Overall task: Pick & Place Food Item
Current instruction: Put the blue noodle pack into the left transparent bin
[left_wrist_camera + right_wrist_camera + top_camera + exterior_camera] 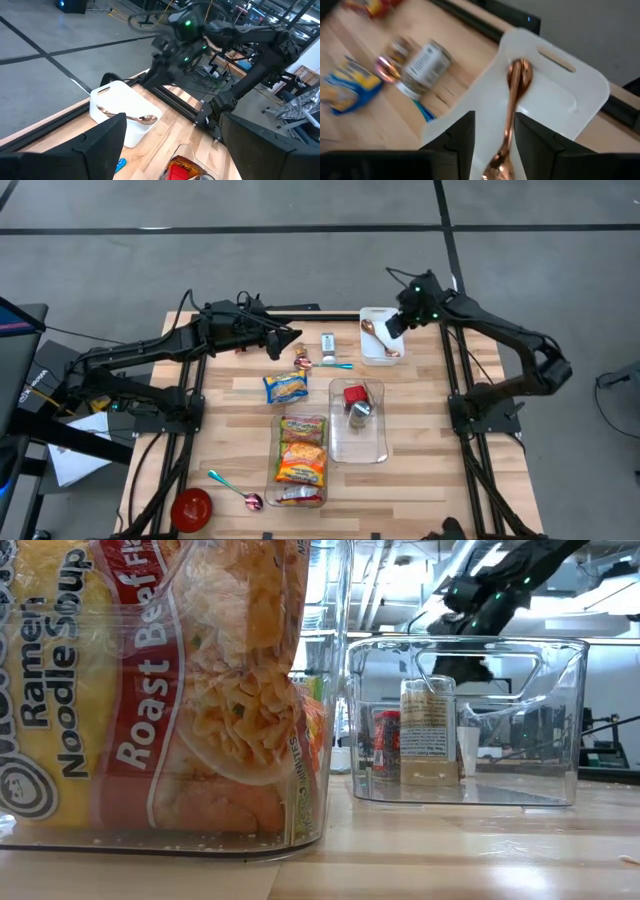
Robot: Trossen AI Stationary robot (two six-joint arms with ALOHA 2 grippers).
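A wooden counter (420,480) seen from above, with two dark robot arms reaching in from either side. The right claw (393,326) hovers above a white tray (378,313) at the far right edge; its fingers are spread apart with nothing between them. A copper spoon (511,120) lies in that tray, directly beneath the open fingers.

The left claw (293,336) waits over the far left part of the counter, open and empty.

The food sits elsewhere: a small yellow and blue snack packet (285,387) lies loose mid-counter, several food packets fill one clear bin (273,480), and a red item (354,394) and a small jar (359,413) sit in a second clear bin (370,450).

The likely risk is a wrong pick: reaching down and closing here would take the spoon, not food. A small can (422,67) and a teal-handled spoon (332,365) lie near the loose packet, so a careless reach there could knock them aside.
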